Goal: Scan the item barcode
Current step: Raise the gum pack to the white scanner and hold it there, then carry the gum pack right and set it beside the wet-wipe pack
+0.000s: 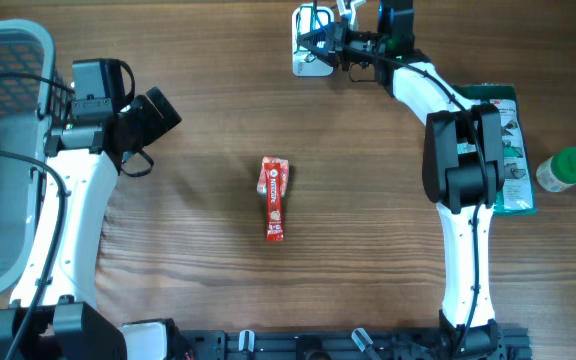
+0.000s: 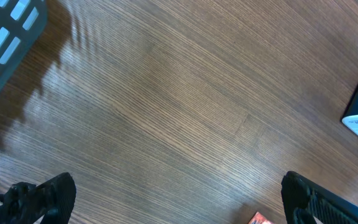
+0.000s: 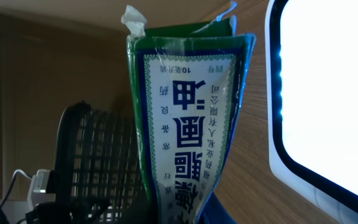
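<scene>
- The right pincer [image 1: 320, 40] is at the far side of the table [image 1: 368, 220]. It is squeezed nearly closed and pinches a green packet [image 3: 185, 124] by its bottom end.
- The green packet is held out roughly level, over the bright window of the white scanner [image 1: 304, 62]. So the pick-up and the carry look done.
- The side of the packet we can see has big printed letters but no barcode. I cannot tell if the barcode faces the light, or if the scan has worked.
- I think what is left is to turn the packet until the stripes meet the window.
- The left pincer [image 1: 154, 112] is spread wide and holds nothing. It hangs over bare wood near the grey basket [image 1: 8, 45].
- A red packet [image 1: 273, 197] lies in the middle of the table.
- A green bag [image 1: 506, 150] and a jar with a green lid [image 1: 566, 170] lie on the right.
</scene>
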Robot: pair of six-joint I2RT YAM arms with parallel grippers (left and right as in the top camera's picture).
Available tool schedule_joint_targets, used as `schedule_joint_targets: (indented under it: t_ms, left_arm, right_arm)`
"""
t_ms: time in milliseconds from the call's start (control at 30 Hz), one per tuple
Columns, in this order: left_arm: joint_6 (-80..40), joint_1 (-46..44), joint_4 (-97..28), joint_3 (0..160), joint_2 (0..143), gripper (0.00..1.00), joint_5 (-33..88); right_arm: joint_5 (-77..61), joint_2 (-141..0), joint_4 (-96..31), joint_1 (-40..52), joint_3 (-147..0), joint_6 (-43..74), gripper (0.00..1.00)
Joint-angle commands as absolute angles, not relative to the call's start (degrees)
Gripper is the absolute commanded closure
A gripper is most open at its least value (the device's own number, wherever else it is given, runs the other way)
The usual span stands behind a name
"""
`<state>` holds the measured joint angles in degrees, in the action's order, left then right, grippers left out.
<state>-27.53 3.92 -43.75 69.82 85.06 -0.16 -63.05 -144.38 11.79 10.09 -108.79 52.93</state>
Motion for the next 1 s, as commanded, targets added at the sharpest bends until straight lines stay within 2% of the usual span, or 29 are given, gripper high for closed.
schedule_joint_targets:
  t_ms: [0, 100, 200, 400, 500, 667, 733, 833, 967]
  left_arm:
    - [-27.5, 4.1, -43.8, 70.3, 84.5, 0.00, -0.8]
    - [-27.5, 4.1, -43.8, 70.3, 84.5, 0.00, -0.8]
    - [-27.5, 4.1, -43.8, 70.3, 84.5, 0.00, -0.8]
    - [-27.5, 4.1, -43.8, 70.3, 84.5, 0.00, -0.8]
    - [-27.5, 4.1, -43.8, 70.3, 84.5, 0.00, -0.8]
    - [-27.5, 4.1, -43.8, 70.3, 84.5, 0.00, -0.8]
    - [-27.5, 4.1, -43.8, 70.3, 84.5, 0.00, -0.8]
    - [-27.5, 4.1, -43.8, 70.3, 84.5, 0.00, -0.8]
    - [-27.5, 4.1, -43.8, 70.3, 84.5, 0.00, -0.8]
  right_arm:
    - [-65.0, -144.9, 11.9, 10.1, -109.2, 54.2, 0.85]
    - [-66.2, -144.9, 11.9, 9.9, -109.2, 55.9, 0.95]
    - [-67.4, -144.1, 11.9, 9.7, -109.2, 57.5, 0.95]
    - [-67.2, -137.3, 5.0, 9.7, -109.2, 52.7, 0.95]
    - [-63.9, -131.3, -6.6, 9.7, -109.2, 44.3, 0.95]
    - [-51.0, -120.0, -34.5, 9.7, -109.2, 23.4, 0.95]
    - [-39.2, -114.2, -51.1, 9.7, -109.2, 13.1, 0.96]
    - [-23.7, -110.4, -65.2, 9.7, -109.2, 7.9, 0.95]
    - [-5.5, -109.0, -80.9, 9.7, -109.2, 7.7, 0.95]
